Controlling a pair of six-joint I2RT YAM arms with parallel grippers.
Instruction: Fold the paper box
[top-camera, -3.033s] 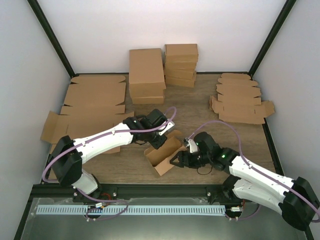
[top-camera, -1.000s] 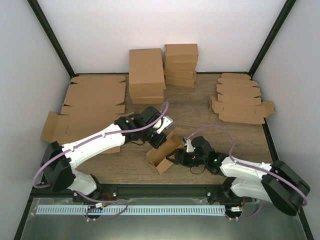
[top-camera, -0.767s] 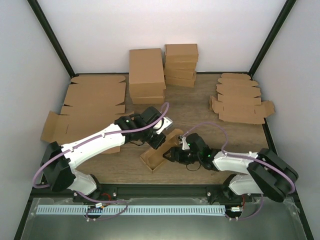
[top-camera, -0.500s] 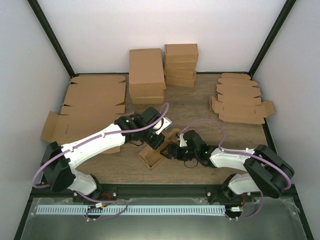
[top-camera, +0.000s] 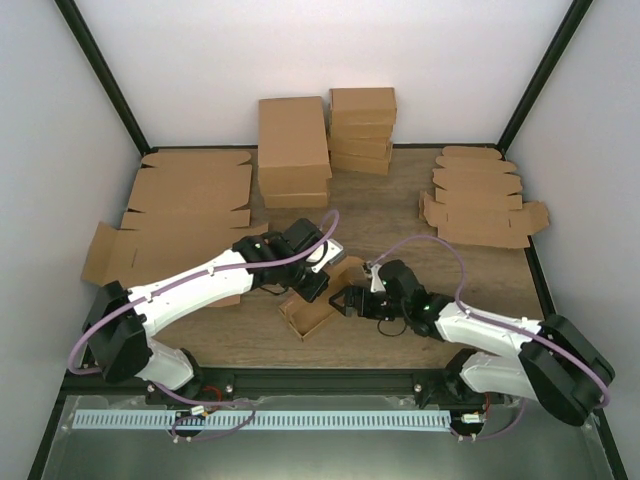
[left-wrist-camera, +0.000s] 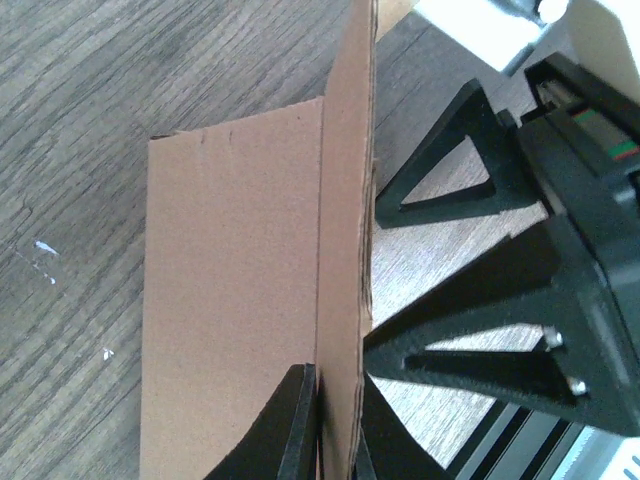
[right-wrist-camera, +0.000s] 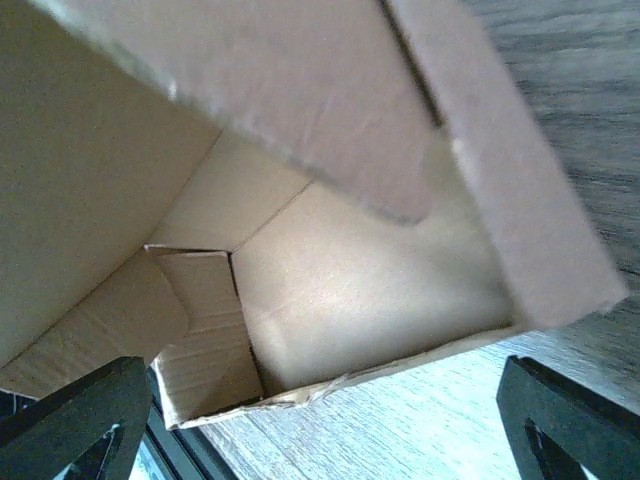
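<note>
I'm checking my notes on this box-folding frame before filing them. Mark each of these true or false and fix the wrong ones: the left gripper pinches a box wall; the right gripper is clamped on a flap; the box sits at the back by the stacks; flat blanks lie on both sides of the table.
1. The left gripper pinches a wall of the paper box. True.
2. The right gripper is clamped on a flap. False: its jaws stand wide open, facing the box's open inside.
3. The box sits at the back by the stacks of folded boxes. False: it sits near the front middle, between the two grippers.
4. Flat cardboard blanks lie on both sides of the table. True.

Right gripper (top-camera: 345, 300) opened wide, paper box (top-camera: 310, 318) shoved slightly left
</note>
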